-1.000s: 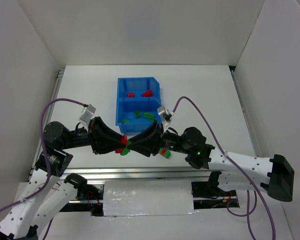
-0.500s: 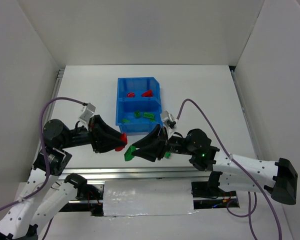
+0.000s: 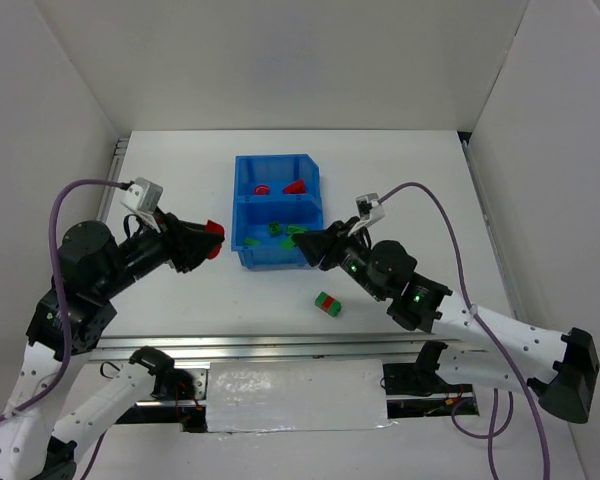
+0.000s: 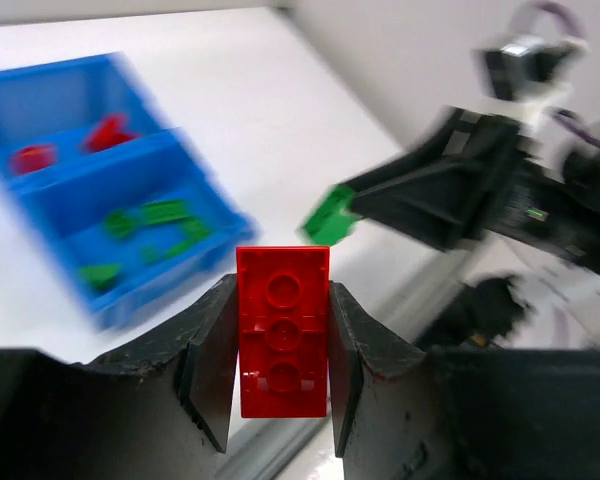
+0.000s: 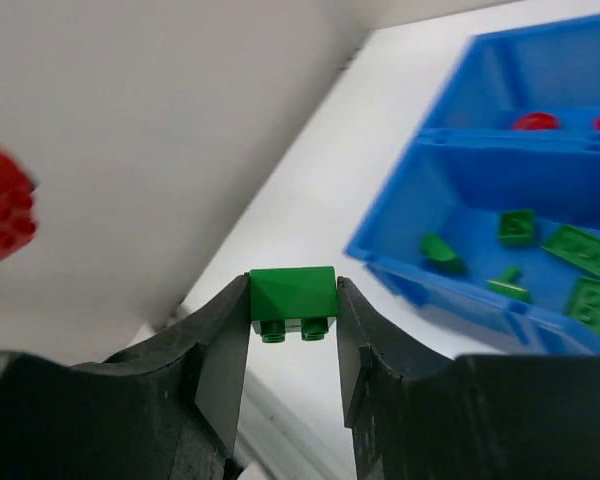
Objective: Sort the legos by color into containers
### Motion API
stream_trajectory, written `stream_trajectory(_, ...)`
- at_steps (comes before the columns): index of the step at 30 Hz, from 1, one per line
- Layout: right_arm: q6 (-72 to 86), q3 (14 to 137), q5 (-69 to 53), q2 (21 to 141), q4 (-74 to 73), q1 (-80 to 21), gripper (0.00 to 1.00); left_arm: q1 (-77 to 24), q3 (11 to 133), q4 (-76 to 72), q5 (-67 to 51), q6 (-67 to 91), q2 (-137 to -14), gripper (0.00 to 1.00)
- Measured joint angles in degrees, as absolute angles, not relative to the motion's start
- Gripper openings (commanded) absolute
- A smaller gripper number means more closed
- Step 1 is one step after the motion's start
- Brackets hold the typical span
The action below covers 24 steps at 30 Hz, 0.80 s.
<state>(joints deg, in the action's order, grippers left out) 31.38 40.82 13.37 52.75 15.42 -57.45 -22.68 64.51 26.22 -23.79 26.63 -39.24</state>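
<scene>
My left gripper [image 3: 212, 240] [image 4: 283, 365] is shut on a red lego brick [image 4: 283, 325], held in the air left of the blue bin [image 3: 238, 215]. The right gripper [image 3: 302, 241] [image 5: 293, 335] is shut on a small green lego brick [image 5: 293, 300] at the near right corner of the bin. The bin's far container [image 3: 278, 163] holds red legos [image 3: 295, 186]. Its near container [image 3: 276, 262] holds several green legos [image 3: 277, 229]. A red-green stuck pair [image 3: 328, 303] lies on the table in front of the bin.
White walls close in the table on the left, back and right. A metal rail [image 3: 280, 345] runs along the table's near edge by the arm bases. A purple cable [image 3: 440, 215] loops above the right arm.
The two grippers, close together in front of the bin a second ago, have pulled apart. The left went left with the red brick; the right moved down to the bin's near corner with the green one.
</scene>
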Motion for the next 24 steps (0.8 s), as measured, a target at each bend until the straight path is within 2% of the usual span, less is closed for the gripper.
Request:
stream_trajectory(4,36.36,41.17,18.59,55.94,12.01,-52.27,0.00,-22.61,65.04,33.56,-9.76,23.88,-38.33,0.00)
stream_trajectory(9,38.74,45.15,22.20,64.95,7.40,-48.84,0.00,-22.59,60.18,35.55,0.01,21.19,-34.74,0.00)
stream_trajectory(14,38.89,52.56,21.87,73.10,4.64,-44.99,0.00,-22.59,52.16,36.18,1.89,21.06,-28.69,0.00)
stream_trajectory(19,38.24,62.33,19.44,84.66,3.64,-39.55,0.00,-22.59,51.59,35.53,1.85,20.97,-29.61,0.00)
stream_trajectory(24,37.78,71.09,18.41,95.26,-0.38,-39.48,0.00,-22.59,51.59,35.48,1.78,20.93,-31.90,0.00)
